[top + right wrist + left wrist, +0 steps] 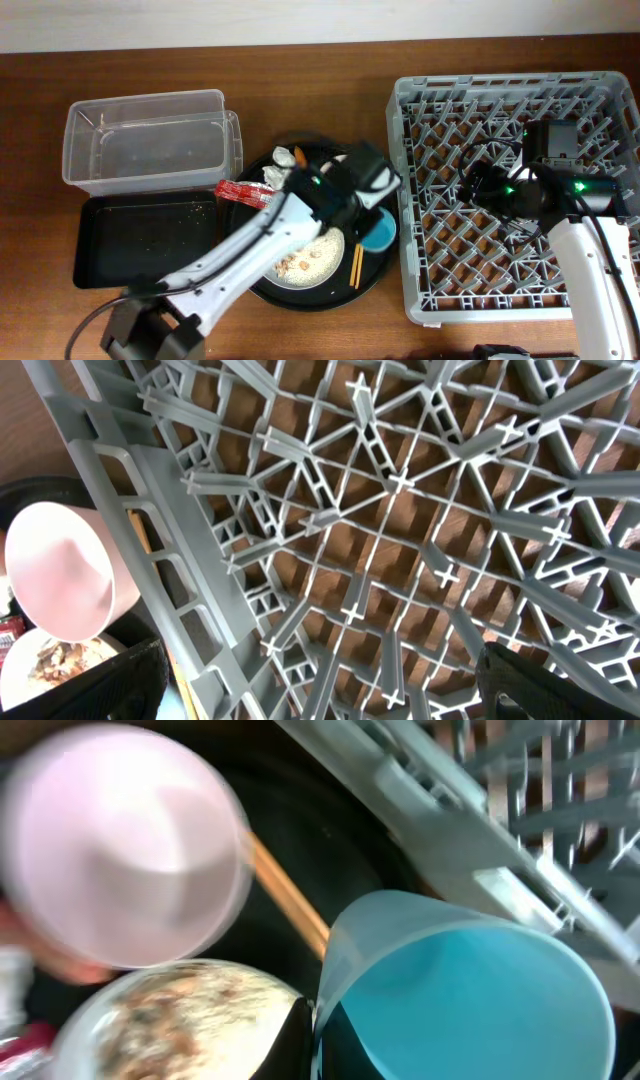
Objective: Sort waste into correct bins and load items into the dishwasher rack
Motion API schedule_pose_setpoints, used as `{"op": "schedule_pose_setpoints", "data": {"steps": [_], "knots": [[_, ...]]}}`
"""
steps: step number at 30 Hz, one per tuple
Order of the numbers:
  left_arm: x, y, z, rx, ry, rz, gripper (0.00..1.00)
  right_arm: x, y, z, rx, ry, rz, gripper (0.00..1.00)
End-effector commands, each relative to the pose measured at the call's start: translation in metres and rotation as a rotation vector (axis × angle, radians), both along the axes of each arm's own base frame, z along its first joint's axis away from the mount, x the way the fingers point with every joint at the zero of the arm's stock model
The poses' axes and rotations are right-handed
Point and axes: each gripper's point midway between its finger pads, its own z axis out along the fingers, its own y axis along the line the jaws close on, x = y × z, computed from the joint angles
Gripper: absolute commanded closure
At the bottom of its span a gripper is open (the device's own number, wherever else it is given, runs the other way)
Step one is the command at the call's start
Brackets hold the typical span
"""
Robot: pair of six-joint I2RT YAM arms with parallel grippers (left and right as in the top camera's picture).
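Observation:
My left gripper (368,203) (315,1020) is shut on the rim of the light-blue cup (381,236) (470,990) over the right side of the round black tray (300,298). The white bowl (120,860) (60,570) is beside the cup. The pale plate (312,260) holds beige food scraps (298,265) (170,1005). The chopsticks (355,266) (285,895) lie next to the plate. A red wrapper (244,193), a white tissue (284,156) and an orange carrot piece (299,156) lie on the tray's far left. My right gripper (482,186) (320,695) hangs open and empty over the grey dishwasher rack (420,250) (400,480).
A clear plastic tub (150,140) stands at the back left, and a shallow black rectangular tray (140,240) lies in front of it. The rack's left wall (170,550) runs close beside the round tray. My left arm crosses the tray from the front left.

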Motion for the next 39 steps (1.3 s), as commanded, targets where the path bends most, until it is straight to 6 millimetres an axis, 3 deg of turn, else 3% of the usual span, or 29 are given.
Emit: {"op": "schedule_pose_setpoints", "data": {"steps": [1, 2, 5, 9, 14, 17, 21, 32, 37, 39], "knots": [[0.037, 0.027, 0.069, -0.126, -0.064, 0.121, 1.0, 0.005, 0.017, 0.009, 0.051, -0.041, 0.112, 0.02], [0.043, 0.031, 0.081, -0.194, -0.036, 0.132, 1.0, 0.009, 0.025, 0.011, 0.078, -0.064, 0.167, 0.02], [0.059, 0.048, 0.11, -0.509, 0.129, 0.131, 1.0, 0.017, 0.078, 0.038, 0.294, -0.227, 0.477, 0.02], [0.063, 0.075, 0.143, -0.805, 0.242, 0.05, 1.0, 0.014, 0.125, 0.082, 0.532, -0.437, 0.739, 0.02], [0.054, 0.091, 0.179, -1.055, 0.332, -0.039, 1.0, 0.009, 0.155, 0.154, 0.751, -0.767, 1.017, 0.02], [0.047, 0.089, 0.189, -1.108, 0.359, -0.077, 1.0, 0.013, 0.162, 0.17, 0.758, -0.83, 1.06, 0.02], [0.041, 0.085, 0.194, -1.133, 0.386, -0.099, 1.0, 0.007, 0.187, 0.181, 0.753, -0.885, 1.173, 0.02], [0.035, 0.076, 0.194, -1.125, 0.398, -0.125, 1.0, -0.007, 0.239, 0.176, 0.712, -0.867, 1.266, 0.02], [0.036, 0.073, 0.189, -1.098, 0.391, -0.116, 1.0, 0.002, 0.244, 0.175, 0.674, -0.859, 1.209, 0.17], [0.037, 0.073, 0.187, -1.089, 0.386, -0.11, 1.0, 0.002, 0.244, 0.176, 0.673, -0.865, 1.211, 0.29]]}}
